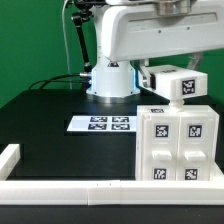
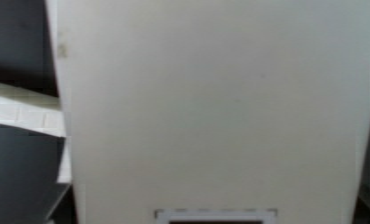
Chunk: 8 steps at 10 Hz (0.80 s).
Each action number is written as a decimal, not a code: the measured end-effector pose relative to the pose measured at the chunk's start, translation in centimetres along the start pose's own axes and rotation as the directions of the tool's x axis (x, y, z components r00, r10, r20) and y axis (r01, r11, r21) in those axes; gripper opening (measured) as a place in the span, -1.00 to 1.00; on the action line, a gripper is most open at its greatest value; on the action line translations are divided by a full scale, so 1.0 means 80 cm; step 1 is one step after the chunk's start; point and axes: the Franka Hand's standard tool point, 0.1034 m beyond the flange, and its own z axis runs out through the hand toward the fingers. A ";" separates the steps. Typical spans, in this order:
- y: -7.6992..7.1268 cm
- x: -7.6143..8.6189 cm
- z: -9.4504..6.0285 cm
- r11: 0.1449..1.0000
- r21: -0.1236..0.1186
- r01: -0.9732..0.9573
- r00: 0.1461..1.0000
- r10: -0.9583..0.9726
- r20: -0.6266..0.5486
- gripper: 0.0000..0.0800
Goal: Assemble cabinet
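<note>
The cabinet (image 1: pixel 178 140) is a white box standing at the exterior view's right, with several black-and-white tags on its front. A white tagged block (image 1: pixel 186 86) sits just above its top, close under the arm's hand. My gripper (image 1: pixel 160 78) is by that block, and one of its fingers shows at the block's left side. In the wrist view a plain white panel (image 2: pixel 217 100) fills almost the whole picture, very close. The edge of a tag (image 2: pixel 217 214) shows on it. No fingers show there, but the gripper is partly open.
The marker board (image 1: pixel 100 123) lies flat on the black table in the middle. The robot base (image 1: pixel 110 82) stands behind it, with cables (image 1: pixel 50 82) at the back left. A low white border rail (image 1: pixel 60 188) runs along the front and turns up at the left (image 1: pixel 10 155).
</note>
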 end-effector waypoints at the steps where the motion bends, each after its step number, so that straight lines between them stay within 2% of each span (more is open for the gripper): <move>1: -0.007 0.001 0.004 1.000 0.001 0.009 1.000 -0.009 0.000 0.35; 4: -0.017 0.012 0.004 1.000 0.000 0.013 1.000 -0.013 -0.014 0.35; 8: 0.001 0.010 0.005 0.998 -0.005 0.070 0.997 -0.070 -0.023 0.35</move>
